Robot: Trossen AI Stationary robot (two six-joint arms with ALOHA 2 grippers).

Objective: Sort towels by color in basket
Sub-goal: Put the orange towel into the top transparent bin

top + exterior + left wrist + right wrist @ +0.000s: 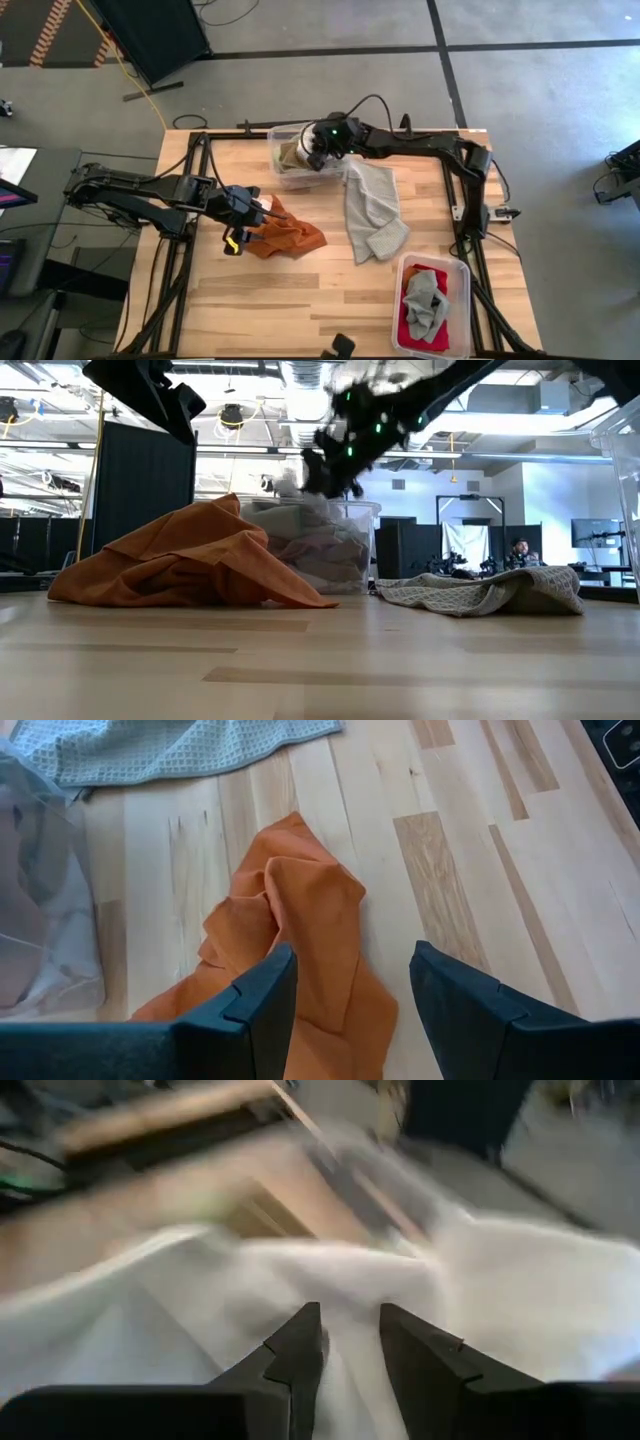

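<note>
High view: pale plank table (330, 290), grey floor (540, 90); left jaws open, right jaws holding a cloth.

Bright overhead light; soft shadows; right wrist view blurred (motion).

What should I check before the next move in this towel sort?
1. Left gripper open above the orange towel: ok.
2. Orange towel free on the table, nothing lying on it: ok.
3. Right gripper over the far clear bin, clear of the left arm: ok.
4. Whether the right gripper holds a cloth: yes.
5. Grey-green towel sorted: not ok, on the table.
</note>
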